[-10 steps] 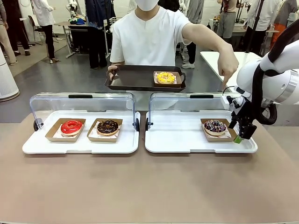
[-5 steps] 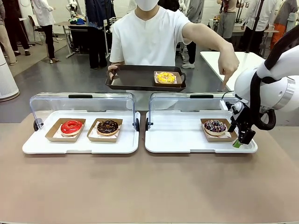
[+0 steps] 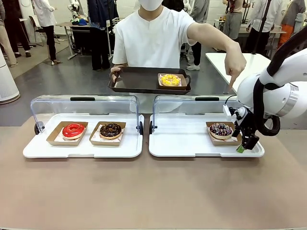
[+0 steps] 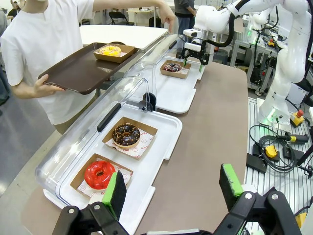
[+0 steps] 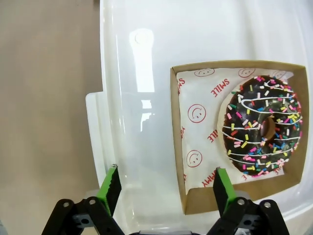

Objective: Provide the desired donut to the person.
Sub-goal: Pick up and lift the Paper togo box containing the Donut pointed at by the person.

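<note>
The person [image 3: 153, 38] stands across the table and points a finger [image 3: 230, 85] down at a chocolate donut with coloured sprinkles [image 3: 220, 129] in a cardboard box on the right white tray [image 3: 182, 139]. The other hand holds a brown tray [image 3: 134, 79] that carries a yellow donut [image 3: 170, 79]. My right gripper [image 3: 243, 145] hangs at the box's right front corner. In the right wrist view my right gripper [image 5: 166, 188] is open, its pads either side of the box's near wall [image 5: 179, 147], with the sprinkled donut [image 5: 263, 131] just beyond. My left gripper [image 4: 173, 188] stands open over the table's end, holding nothing.
The left white tray [image 3: 86, 148] holds a red glazed donut [image 3: 73, 130] and a chocolate donut [image 3: 111, 130] in boxes. Clear hinged lids [image 3: 84, 106] stand open behind both trays. Bare brown table [image 3: 153, 191] stretches in front of the trays.
My right gripper has come down and a little left, closer to the sprinkled donut's box. The person's pointing hand and the brown tray have stayed put.
</note>
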Controlling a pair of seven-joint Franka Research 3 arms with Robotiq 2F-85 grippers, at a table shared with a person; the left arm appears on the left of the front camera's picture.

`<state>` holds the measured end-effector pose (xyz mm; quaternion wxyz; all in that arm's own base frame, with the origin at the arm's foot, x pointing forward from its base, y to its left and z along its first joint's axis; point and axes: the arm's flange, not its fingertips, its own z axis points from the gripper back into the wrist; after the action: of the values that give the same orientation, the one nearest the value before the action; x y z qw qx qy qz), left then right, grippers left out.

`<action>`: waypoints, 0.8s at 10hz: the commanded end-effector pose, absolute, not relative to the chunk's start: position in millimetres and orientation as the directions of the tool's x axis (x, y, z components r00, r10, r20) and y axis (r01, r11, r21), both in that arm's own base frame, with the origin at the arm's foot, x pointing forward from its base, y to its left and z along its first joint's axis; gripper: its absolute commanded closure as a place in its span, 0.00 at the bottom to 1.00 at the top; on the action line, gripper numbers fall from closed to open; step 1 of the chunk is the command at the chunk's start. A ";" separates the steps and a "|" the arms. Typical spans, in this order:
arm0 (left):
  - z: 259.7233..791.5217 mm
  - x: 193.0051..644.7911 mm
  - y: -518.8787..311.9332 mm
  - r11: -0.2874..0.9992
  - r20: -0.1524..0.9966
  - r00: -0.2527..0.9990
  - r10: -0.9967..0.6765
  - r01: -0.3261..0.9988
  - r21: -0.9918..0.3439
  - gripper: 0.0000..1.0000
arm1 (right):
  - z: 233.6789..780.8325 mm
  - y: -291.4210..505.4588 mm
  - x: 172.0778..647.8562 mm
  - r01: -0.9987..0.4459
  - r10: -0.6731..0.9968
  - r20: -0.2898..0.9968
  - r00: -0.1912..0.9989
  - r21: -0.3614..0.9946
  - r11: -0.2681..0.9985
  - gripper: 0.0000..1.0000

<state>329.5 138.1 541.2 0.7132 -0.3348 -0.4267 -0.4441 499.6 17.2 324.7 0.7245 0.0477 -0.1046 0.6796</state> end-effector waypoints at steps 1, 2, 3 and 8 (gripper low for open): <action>541.8 330.3 139.1 0.373 0.916 0.216 -0.337 0.924 -0.081 0.00 | 319.0 15.6 498.1 -0.993 0.974 0.222 0.043 -0.098 0.067 0.60; 541.8 330.3 139.1 0.373 0.916 0.216 -0.337 0.924 -0.081 0.00 | 319.3 15.7 497.9 -0.993 0.974 0.224 0.043 -0.099 0.067 1.00; 541.8 330.3 139.1 0.373 0.916 0.216 -0.337 0.924 -0.081 0.00 | 320.1 15.8 497.3 -0.993 0.974 0.224 0.041 -0.101 0.065 1.00; 541.8 330.3 139.1 0.373 0.916 0.216 -0.337 0.924 -0.081 0.00 | 323.0 15.2 495.9 -0.992 0.974 0.225 0.037 -0.108 0.063 1.00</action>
<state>329.5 138.1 541.2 0.7132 -0.3348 -0.4267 -0.4441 500.1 16.7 326.0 0.7248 0.0450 -0.1067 0.6792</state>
